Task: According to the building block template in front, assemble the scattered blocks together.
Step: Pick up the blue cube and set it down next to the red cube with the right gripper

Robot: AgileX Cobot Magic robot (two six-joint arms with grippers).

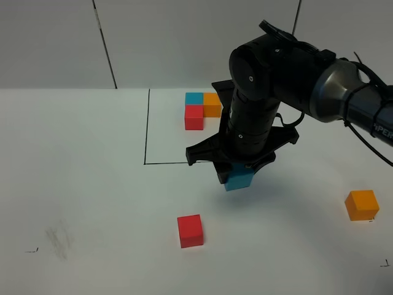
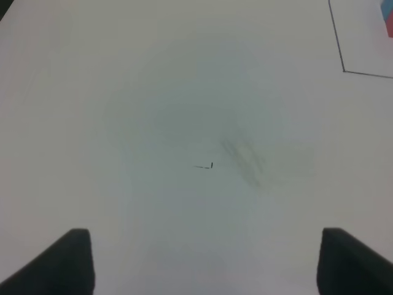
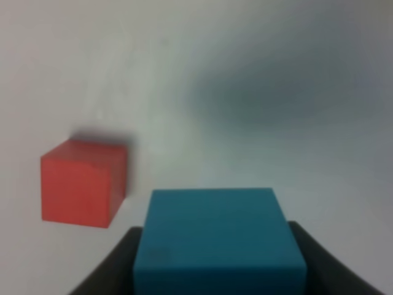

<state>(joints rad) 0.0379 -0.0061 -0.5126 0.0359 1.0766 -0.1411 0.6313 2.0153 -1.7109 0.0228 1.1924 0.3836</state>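
Note:
The template (image 1: 202,109) lies at the back inside a black-lined square, a neat L of blue, orange and red cubes. My right gripper (image 1: 238,178) is shut on the loose blue cube (image 1: 238,180) (image 3: 220,243), holding it well above the table in the middle. The loose red cube (image 1: 190,230) (image 3: 83,182) rests on the table, nearer the front and a little left of the held cube. The loose orange cube (image 1: 361,204) sits at the far right. My left gripper (image 2: 206,261) is open over bare table, holding nothing; the exterior view does not show it.
A black line (image 1: 147,126) marks the square's left and front edges. A smudge (image 1: 58,239) (image 2: 242,157) and small pen ticks mark the table at front left. The right arm (image 1: 319,80) reaches in from the right, hiding part of the square.

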